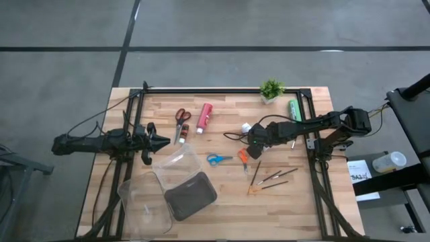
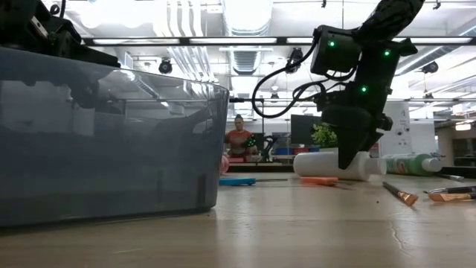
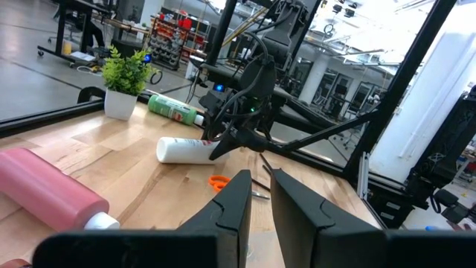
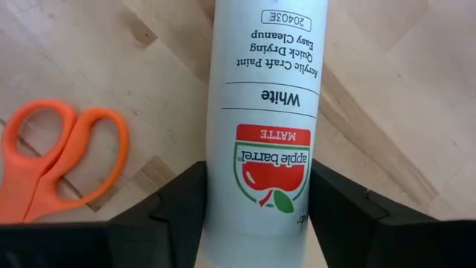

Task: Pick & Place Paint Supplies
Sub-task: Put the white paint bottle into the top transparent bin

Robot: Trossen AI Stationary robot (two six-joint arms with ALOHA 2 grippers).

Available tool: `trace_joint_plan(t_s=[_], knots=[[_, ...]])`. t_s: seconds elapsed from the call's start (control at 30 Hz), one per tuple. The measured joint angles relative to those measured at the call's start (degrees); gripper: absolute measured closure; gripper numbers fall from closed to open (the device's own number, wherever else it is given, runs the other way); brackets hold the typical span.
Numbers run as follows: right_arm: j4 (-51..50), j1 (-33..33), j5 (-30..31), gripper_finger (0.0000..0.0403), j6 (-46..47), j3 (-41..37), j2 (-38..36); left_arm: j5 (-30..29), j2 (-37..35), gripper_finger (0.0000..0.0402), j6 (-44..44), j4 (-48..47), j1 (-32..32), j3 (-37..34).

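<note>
The right gripper is down at the white tube, near the middle of the counter, a little toward the far edge and the right side. Seen from its wrist, the two jaws stand one on each side of the tube, touching or nearly touching it; whether they pinch it yet I cannot tell. The tube lies flat on the wood, with the orange scissors just beside it.

The step in hand looks like the grasp of the white tube, the first part of a pick. The next move calls for the jaws to close fully on the tube's round body, then a straight lift clear of the orange scissors, and a carry toward the clear boxes near the front left corner, which seem the likely place to put it.

The left gripper waits over the left side of the counter, its jaws nearly pressed together and holding nothing.

Not yet picked up: the red tube and red scissors toward the far edge, the green tube near the far right corner, the blue scissors in the middle, and the brushes toward the right front.
</note>
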Motion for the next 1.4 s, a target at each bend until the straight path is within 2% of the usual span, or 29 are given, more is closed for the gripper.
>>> trace_joint_plan(t_s=[0.4, 0.7, 0.83, 1.03, 1.23, 1.4], knots=[[0.11, 0.11, 0.02, 0.0206, -0.64, 0.4, -1.08, 0.02, 0.0, 0.034, 0.0, 0.0, 0.0, -0.02], [3.18, 1.25, 0.09, 0.0207, -7.01, 2.24, -5.1, 0.01, 0.01, 0.034, 0.0, 0.0, 0.0, -0.02], [6.65, 4.02, -0.44, 0.0207, -13.07, 3.54, -7.71, 0.02, 0.02, 0.034, 0.0, 0.01, 0.0, -0.01], [16.07, 9.74, -5.02, 0.0207, -20.95, 5.24, -9.79, 0.02, 0.02, 0.034, 0.0, 0.0, 0.0, -0.02], [21.15, 15.55, -6.02, 0.0207, -30.39, 9.82, -7.21, 0.01, 0.02, 0.034, 0.0, 0.0, -0.01, -0.01], [20.74, 19.28, -6.52, 0.0207, -35.98, 16.19, -2.31, 0.02, 0.02, 0.034, 0.0, 0.0, 0.0, 0.0]])
